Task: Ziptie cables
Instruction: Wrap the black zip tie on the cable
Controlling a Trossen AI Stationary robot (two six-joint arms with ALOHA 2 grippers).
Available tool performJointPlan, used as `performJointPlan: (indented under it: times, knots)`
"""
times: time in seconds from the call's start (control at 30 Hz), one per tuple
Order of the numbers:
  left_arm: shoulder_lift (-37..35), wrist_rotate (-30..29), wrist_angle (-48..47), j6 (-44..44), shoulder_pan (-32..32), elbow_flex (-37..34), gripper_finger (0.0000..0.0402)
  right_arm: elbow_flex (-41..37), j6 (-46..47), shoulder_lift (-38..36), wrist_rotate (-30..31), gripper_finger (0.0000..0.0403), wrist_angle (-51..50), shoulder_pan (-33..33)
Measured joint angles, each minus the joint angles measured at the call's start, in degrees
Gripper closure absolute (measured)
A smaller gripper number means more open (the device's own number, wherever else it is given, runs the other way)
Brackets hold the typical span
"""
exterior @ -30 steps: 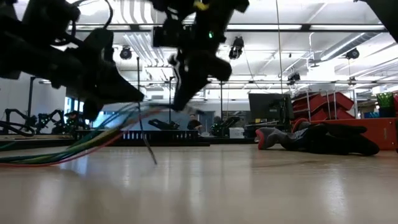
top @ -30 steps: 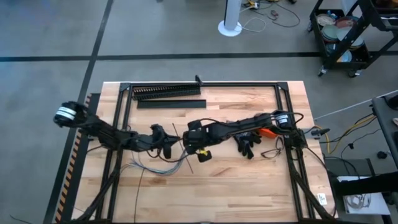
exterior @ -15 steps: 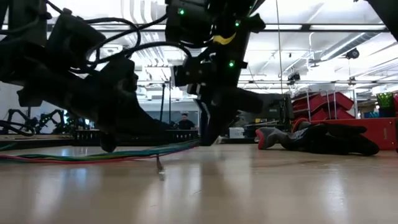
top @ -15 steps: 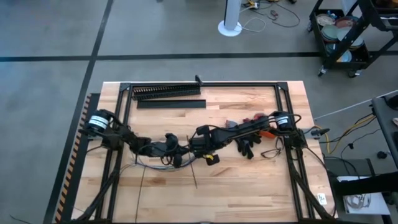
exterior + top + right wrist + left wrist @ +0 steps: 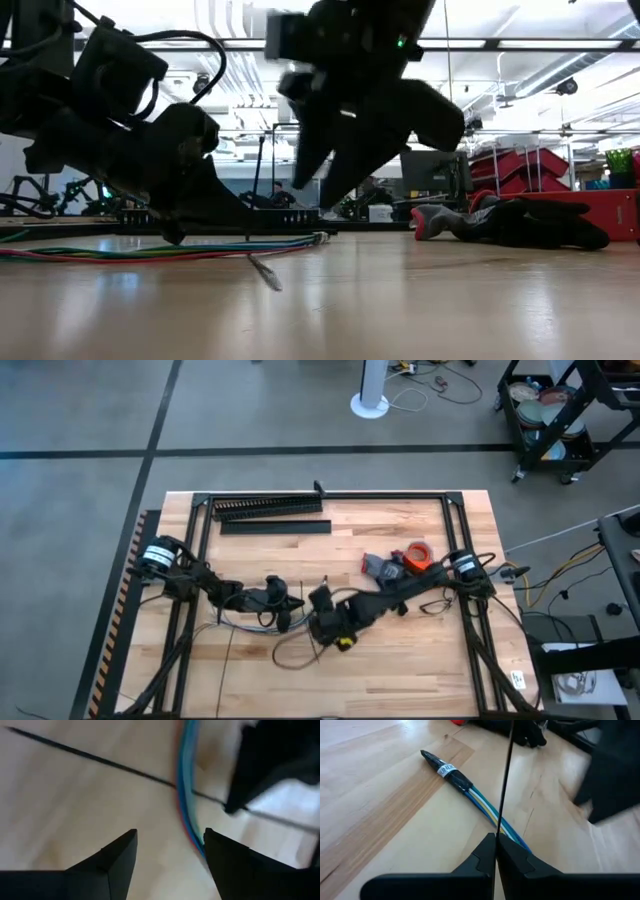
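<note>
Both claws were low over the cables near the middle of the table.

The left gripper (image 5: pixel 495 851) had its fingers pressed together on a thin dark ziptie (image 5: pixel 506 780), which rose straight up to the top edge of the left wrist view. Under it the cables (image 5: pixel 485 805) lay flat on the wood, running to the upper left of that frame, with a dark sleeve and a white label at their end. The right gripper (image 5: pixel 170 847) stood with its fingers apart and empty, at the bottom of the right wrist view, above the blue and red cables (image 5: pixel 186 785); the same ziptie (image 5: pixel 90 756) crossed them from the upper left. In the high view, the left gripper (image 5: pixel 285 605) and the right gripper (image 5: pixel 325 622) were just beside each other, slightly left of centre. A roll of orange tape (image 5: pixel 417 555) lay at centre right.
</note>
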Motion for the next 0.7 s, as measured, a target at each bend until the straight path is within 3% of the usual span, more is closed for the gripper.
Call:
performJointPlan:
  times: [0.1, 0.27, 0.4, 0.7]
  knots:
    - [-0.02, 0.58, -1.59, 1.02, 0.0, 0.41, 0.0402, -3.5, -1.41, 0.72, 0.95, 0.0203, 7.77, 2.72]
    - [-0.02, 1.07, -3.64, 2.1, -0.36, 0.79, 0.0402, -11.39, -5.11, 0.73, 8.52, 0.0221, 22.69, 6.9]
    - [0.64, 0.73, -3.93, 2.46, -0.39, 1.57, 0.0402, -17.07, -10.16, 1.9, 9.24, 0.0229, 36.1, 8.9]
    - [1.64, -1.09, -5.2, 0.21, -0.44, 3.07, 0.0402, -14.11, -14.48, 4.48, 4.63, 0.0238, 36.88, 7.73]
